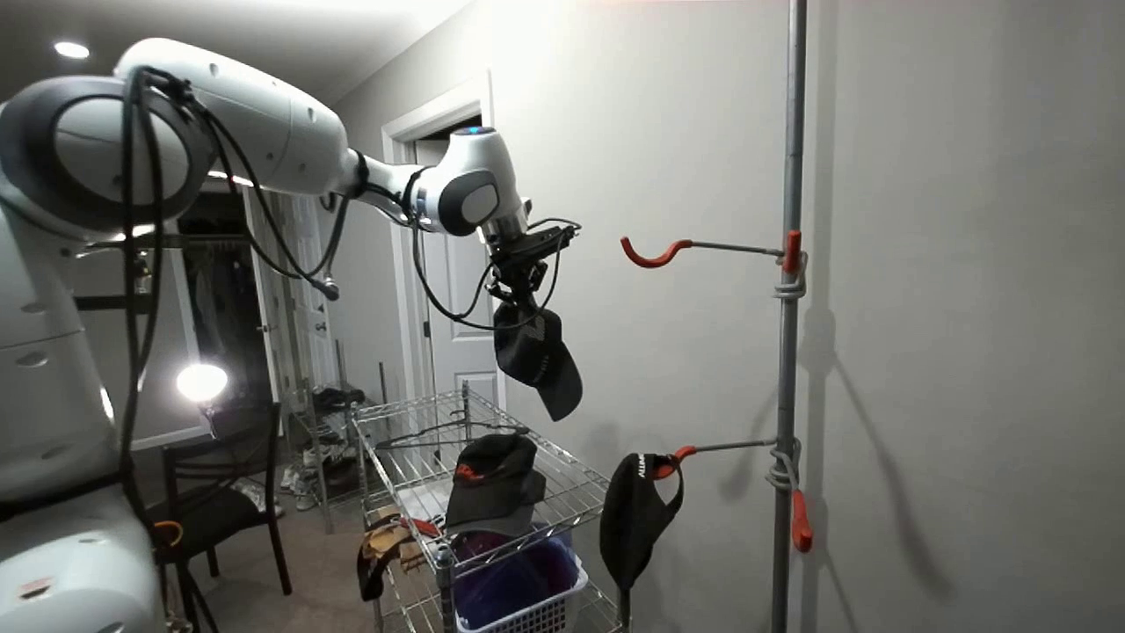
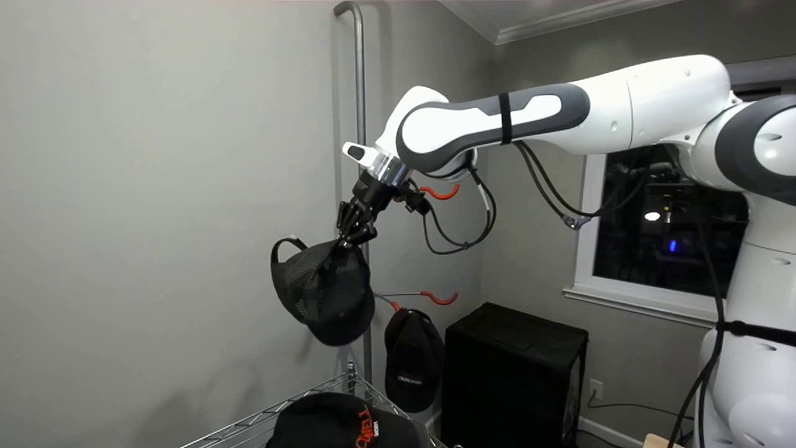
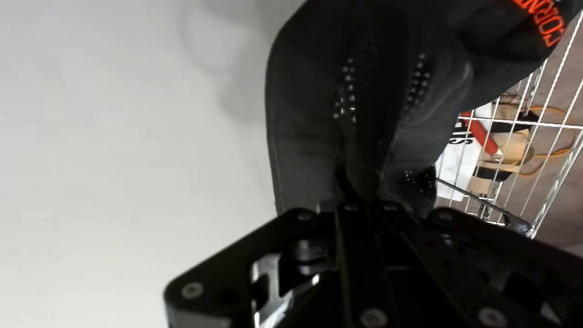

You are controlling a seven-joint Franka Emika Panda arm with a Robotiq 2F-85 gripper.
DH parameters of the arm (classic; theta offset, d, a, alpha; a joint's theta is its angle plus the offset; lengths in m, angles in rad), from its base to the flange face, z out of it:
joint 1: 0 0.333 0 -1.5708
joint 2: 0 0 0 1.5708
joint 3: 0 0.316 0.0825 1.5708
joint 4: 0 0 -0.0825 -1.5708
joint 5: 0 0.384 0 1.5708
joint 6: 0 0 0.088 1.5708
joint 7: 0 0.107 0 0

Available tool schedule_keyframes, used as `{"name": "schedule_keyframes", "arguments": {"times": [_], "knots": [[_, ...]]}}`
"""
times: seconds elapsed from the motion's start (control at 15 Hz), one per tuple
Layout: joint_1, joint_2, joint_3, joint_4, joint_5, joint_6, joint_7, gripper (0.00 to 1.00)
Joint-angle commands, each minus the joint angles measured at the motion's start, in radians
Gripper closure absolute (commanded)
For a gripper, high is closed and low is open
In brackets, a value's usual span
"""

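My gripper (image 1: 525,297) is shut on a black mesh cap (image 1: 538,352) and holds it in the air, tilted, above a wire rack. In an exterior view the cap's mesh back (image 2: 311,283) and strap loop show, with the gripper (image 2: 351,236) at its edge. In the wrist view the fingers (image 3: 366,209) meet on the cap (image 3: 305,136); the fingertips are dark and partly hidden. Another black cap with orange letters (image 1: 497,483) lies on the rack below; it also shows in the wrist view (image 3: 496,50). A third black cap (image 1: 628,523) hangs on a red-tipped hook.
A grey metal pole (image 1: 794,158) stands by the wall with red-tipped hooks, including an upper hook (image 1: 655,257). The wire rack (image 1: 400,411) bears a black hanger; a white basket (image 1: 576,585) is beneath. A black covered box (image 2: 504,373) stands near the window (image 2: 671,236).
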Motion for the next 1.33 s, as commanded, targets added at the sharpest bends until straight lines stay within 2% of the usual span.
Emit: {"name": "schedule_keyframes", "arguments": {"times": [0.0,0.33,0.73,0.93,1.27], "knots": [[0.013,-0.073,-0.047,-0.001,-0.001,-0.045,-0.07,1.0],[0.008,-0.233,-0.138,-0.068,0.027,-0.182,-0.198,1.0],[-0.004,-0.454,-0.312,-0.206,0.041,-0.249,-0.321,1.0],[-0.031,-0.489,-0.401,-0.238,0.022,-0.286,-0.337,1.0],[-0.094,-0.396,-0.528,-0.23,0.02,-0.261,-0.364,1.0]]}}
